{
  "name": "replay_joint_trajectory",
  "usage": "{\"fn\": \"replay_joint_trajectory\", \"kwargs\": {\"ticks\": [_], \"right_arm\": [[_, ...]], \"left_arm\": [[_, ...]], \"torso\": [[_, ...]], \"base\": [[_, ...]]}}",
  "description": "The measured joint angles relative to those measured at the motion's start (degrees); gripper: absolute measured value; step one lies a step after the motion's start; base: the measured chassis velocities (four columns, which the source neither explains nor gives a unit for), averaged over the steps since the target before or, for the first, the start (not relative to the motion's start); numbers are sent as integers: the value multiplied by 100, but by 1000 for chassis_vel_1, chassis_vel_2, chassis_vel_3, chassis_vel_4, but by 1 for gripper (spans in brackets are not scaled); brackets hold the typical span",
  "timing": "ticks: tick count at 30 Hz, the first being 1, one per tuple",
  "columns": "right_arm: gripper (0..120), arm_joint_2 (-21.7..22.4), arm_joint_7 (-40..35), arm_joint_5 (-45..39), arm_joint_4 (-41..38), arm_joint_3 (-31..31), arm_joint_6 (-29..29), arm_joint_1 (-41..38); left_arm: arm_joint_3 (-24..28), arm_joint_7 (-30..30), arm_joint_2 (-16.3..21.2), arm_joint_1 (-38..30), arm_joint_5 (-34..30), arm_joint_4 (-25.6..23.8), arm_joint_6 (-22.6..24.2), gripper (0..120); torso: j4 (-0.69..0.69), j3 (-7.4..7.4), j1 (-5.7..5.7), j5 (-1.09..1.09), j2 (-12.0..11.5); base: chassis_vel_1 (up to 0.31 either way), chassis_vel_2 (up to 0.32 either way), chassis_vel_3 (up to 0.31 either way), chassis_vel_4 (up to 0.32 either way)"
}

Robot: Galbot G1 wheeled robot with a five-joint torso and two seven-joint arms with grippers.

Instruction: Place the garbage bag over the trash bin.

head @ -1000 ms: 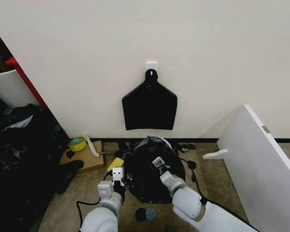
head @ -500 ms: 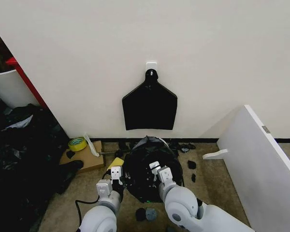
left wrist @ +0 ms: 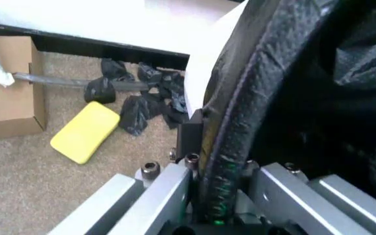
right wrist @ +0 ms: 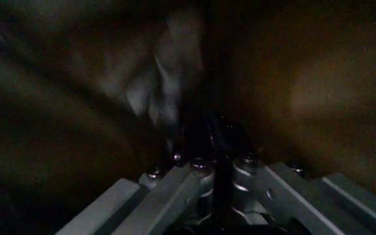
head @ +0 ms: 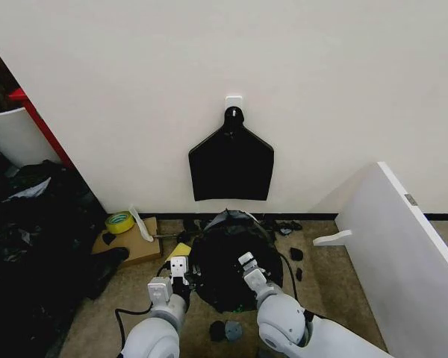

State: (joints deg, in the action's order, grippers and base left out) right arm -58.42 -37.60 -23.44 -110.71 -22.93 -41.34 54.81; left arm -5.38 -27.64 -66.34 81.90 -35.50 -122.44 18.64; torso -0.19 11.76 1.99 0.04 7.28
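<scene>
Garbage bag (head: 228, 257) sits low in the centre of your head view, a crinkly, glossy black film draped over the trash bin (head: 237, 215), whose round white rim peeks out only at the far edge, toward the wall. The bin stands upright with its mouth facing up at you, and the bag sinks into that mouth as a dark, wrinkled hollow.

Your left gripper (head: 185, 280) is at the lower left of the bag, on the bin's near left edge. From the left wrist camera its two grey metal fingers (left wrist: 158, 196) are closed tight on the rim, with the bag's black film (left wrist: 240, 122) rolled over the edge and pinched between them; the smooth white wall of the bin (left wrist: 204, 63) shows just beyond.

Your right gripper (head: 248, 267) is reaching down into the bag from the lower right of centre. Its wrist camera is dark, but you can see the fingers (right wrist: 175, 196) drawn nearly together with a thin fold of black plastic (right wrist: 168, 98) caught between them.

On the floor left of the bin lie a flat yellow sponge (left wrist: 86, 131), small black scraps (left wrist: 139, 93) and a cardboard box (head: 131, 242) with a roll of yellow tape (head: 119, 221) on it. A flat black bundle of bags (head: 231, 164) hangs on the wall above.
</scene>
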Motion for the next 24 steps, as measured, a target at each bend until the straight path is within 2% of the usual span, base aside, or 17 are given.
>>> {"fn": "replay_joint_trajectory", "kwargs": {"ticks": [7,9,11,16,19,24], "right_arm": [[0,-47,309,33,63,-6,714,-10],[0,-148,248,-330,115,-27,672,-46],[0,-284,57,-675,254,-33,396,-112],[0,-479,-56,-707,658,-19,197,-306],[0,-505,-24,-613,784,42,301,-397],[0,-332,215,-335,544,105,672,-293]], "left_arm": [[72,-1,-42,-9,0,27,4,0],[121,-2,-59,-1,1,18,10,0],[154,-2,-40,37,7,-63,17,0],[152,-2,-1,132,14,-262,36,0],[131,-3,9,146,18,-290,39,0],[82,-3,7,75,12,-179,37,0]], "torso": [[1,0,0,0,0],[0,0,0,0,0],[1,0,0,0,0],[1,0,0,0,0],[1,0,0,0,0],[1,0,0,0,0]], "base": [[0,0,0,0],[0,0,0,0],[0,0,0,0],[0,0,0,0],[0,0,0,0],[0,0,0,0]]}}
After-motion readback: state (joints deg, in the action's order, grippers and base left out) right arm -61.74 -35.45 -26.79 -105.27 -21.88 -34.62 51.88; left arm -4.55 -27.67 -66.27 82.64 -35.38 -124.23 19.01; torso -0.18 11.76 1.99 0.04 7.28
